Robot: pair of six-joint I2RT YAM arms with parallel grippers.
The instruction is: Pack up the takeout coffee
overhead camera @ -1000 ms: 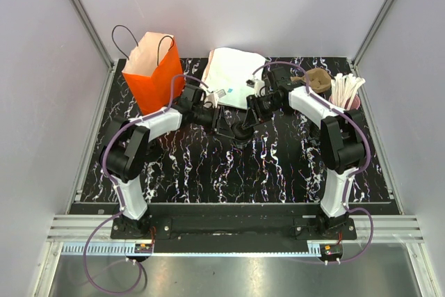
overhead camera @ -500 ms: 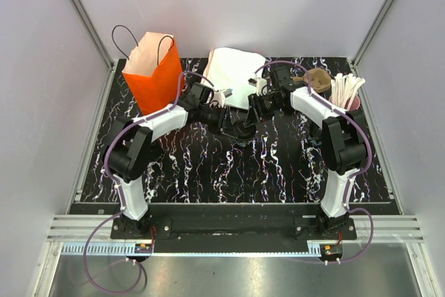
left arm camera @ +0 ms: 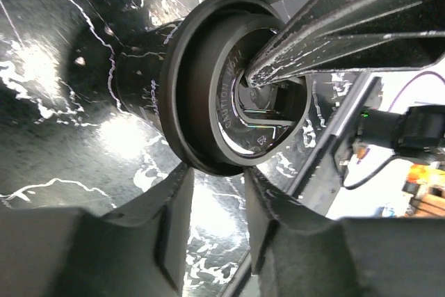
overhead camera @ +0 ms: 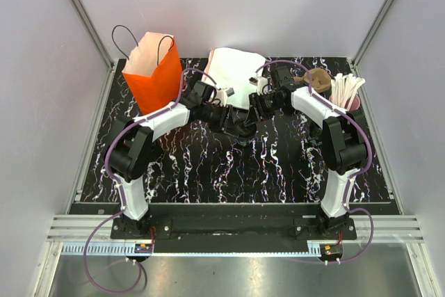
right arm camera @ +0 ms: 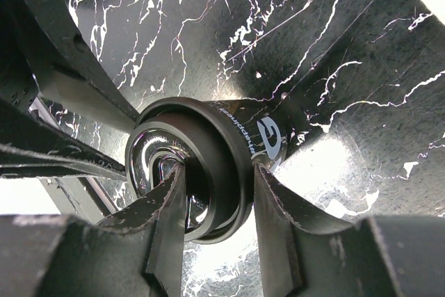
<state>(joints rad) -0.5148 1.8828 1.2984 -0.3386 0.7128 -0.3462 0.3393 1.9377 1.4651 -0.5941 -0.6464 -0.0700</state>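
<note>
The takeout coffee (overhead camera: 243, 130) is a small black cup with a black lid, standing upright at the middle of the table. In the right wrist view my right gripper (right arm camera: 219, 175) is shut on the cup (right arm camera: 274, 137), one finger on the lid's face and one on the outer wall. In the left wrist view my left gripper (left arm camera: 217, 172) has its jaws a little apart, with the tips at the lid's lower edge; the cup (left arm camera: 146, 95) is just beyond them. In the top view the left gripper (overhead camera: 231, 122) and right gripper (overhead camera: 252, 117) meet at the cup.
An orange paper bag (overhead camera: 153, 74) with dark handles stands open at the back left. A white paper sheet (overhead camera: 233, 73) lies at the back centre. A brown cup (overhead camera: 318, 79) and a pink cup of white sticks (overhead camera: 346, 94) stand at the back right.
My left arm has moved only slightly, keeping its gripper at the cup. My right gripper has stayed at the cup, which shifted slightly away from me.
</note>
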